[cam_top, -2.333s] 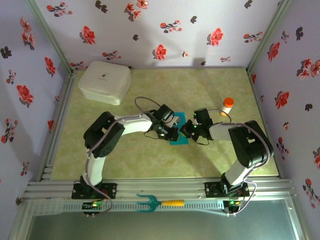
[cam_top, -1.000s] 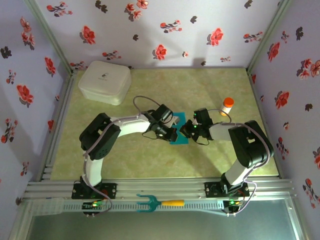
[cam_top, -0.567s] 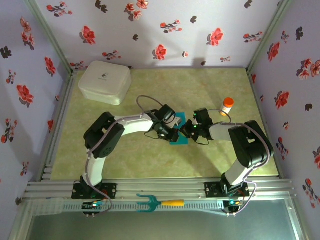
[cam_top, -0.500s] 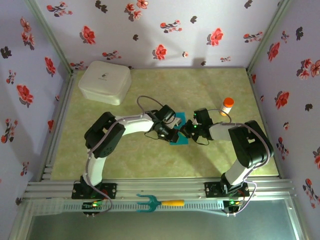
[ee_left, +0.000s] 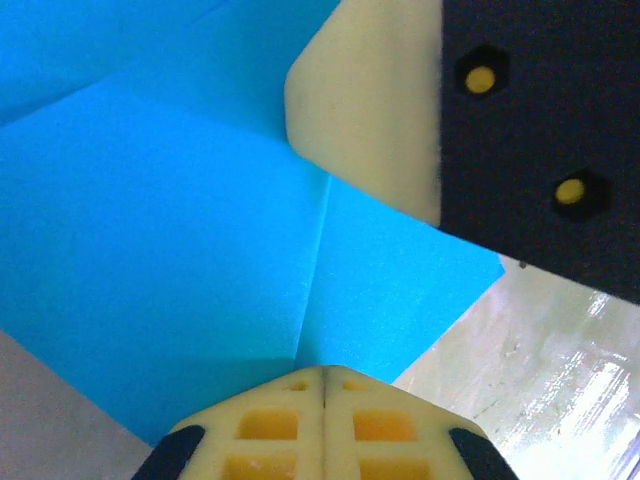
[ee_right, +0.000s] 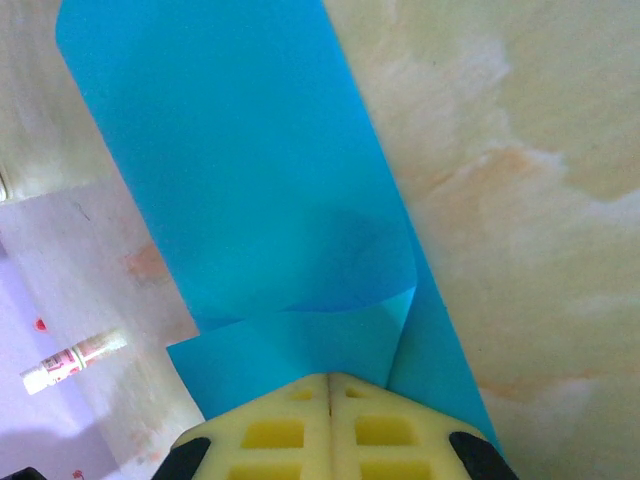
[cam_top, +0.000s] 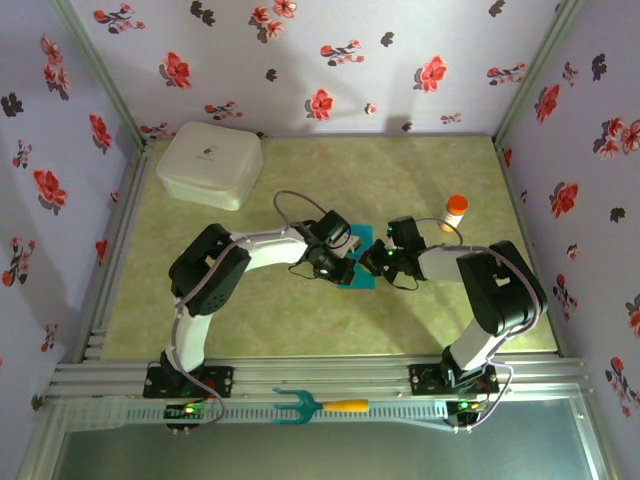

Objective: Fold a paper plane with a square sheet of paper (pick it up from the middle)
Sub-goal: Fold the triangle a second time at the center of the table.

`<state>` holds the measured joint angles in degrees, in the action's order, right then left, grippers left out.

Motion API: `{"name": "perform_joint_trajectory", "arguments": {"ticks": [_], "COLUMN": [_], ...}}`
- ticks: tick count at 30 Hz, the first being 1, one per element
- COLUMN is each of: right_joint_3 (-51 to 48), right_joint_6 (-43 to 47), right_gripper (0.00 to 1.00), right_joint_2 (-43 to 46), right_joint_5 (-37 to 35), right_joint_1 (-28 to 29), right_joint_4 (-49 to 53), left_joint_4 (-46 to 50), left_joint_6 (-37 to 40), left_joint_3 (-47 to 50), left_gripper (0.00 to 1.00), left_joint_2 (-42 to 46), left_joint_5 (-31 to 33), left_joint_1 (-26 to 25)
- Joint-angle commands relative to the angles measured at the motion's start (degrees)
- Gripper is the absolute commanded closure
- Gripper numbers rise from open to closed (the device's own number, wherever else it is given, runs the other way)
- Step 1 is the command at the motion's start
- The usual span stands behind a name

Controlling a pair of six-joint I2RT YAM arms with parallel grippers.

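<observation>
Both my left gripper point(ee_left: 323, 378) and my right gripper point(ee_right: 330, 382) are pressed together on the paper point(ee_left: 180, 250), each pinching an edge of it. At the left gripper a crease runs straight into the seam between the pads. At the right one a flap curls up and over from the flat part, not yet pressed down.

The paper lies near the middle of the table point(cam_top: 300, 320), with the two grippers facing each other across it, tips almost touching. From the left wrist the right finger sits on the sheet, just beyond the crease.

I judge the step in hand to be laying a fold. To do it well I should carry the curled flap over slowly, line its edge up with the crease before pressing, and hold the left pinch firm so the sheet does not slide. Thin paper buckles easily, so both pulls must stay gentle and even.

A bottle point(cam_top: 455, 211) stands near, toward the right edge; a box point(cam_top: 210, 165) sits well apart in the far left corner.
</observation>
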<state>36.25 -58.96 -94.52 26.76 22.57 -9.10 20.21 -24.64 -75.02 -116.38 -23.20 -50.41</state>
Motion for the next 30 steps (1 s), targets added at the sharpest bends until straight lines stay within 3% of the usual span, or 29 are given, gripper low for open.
{"name": "perform_joint_trajectory", "arguments": {"ticks": [1, 16, 30], "right_joint_3": [-1.04, -1.01, -1.08], "right_joint_6": [0.95, 1.08, 1.04], "right_gripper": [1.0, 1.0, 1.0], "right_joint_2": [-1.9, -2.32, -2.3], "right_joint_5": [-3.41, -3.52, -3.38], "right_joint_1": [0.13, 0.02, 0.02], "right_joint_4": [5.67, 5.76, 5.67], "left_joint_4": [1.18, -8.33, -7.56], "left_joint_6": [1.75, -3.89, -4.46], "left_joint_3": [1.28, 6.63, 5.35], "left_gripper": [1.0, 0.98, 0.97], "left_joint_2": [2.48, 6.44, 3.53], "left_joint_5": [1.84, -2.59, -6.96], "left_joint_1": [-0.39, 2.01, 2.78]}}
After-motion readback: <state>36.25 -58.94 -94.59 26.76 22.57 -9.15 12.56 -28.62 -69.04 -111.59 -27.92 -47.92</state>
